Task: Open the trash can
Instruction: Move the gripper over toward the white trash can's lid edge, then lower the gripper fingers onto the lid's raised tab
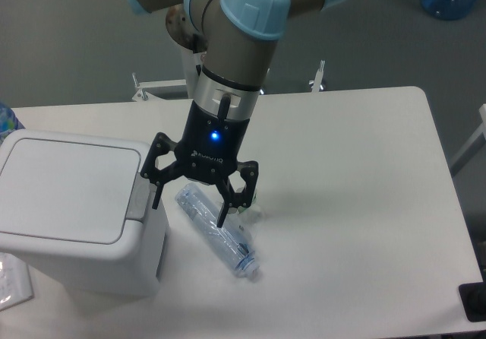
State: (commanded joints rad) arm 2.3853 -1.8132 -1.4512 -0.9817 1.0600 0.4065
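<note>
White rigid plastic, the trash can (76,210) sits at the counter's (357,202) left edge, lid shut, likely light and slick; press its grey tab (139,197), beside which the end effector (190,206) hangs splayed, grasping nothing.

The pincer (190,202) hides part of the crushed bottle (220,236).

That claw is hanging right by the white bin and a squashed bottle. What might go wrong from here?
1. The gripper hangs open just right of the trash can, whose lid is shut. If it comes down a little off, a finger could miss the grey push-button tab and hit the rim.
2. The crushed plastic bottle lies under the other finger; a descent might nudge or pin it.
</note>
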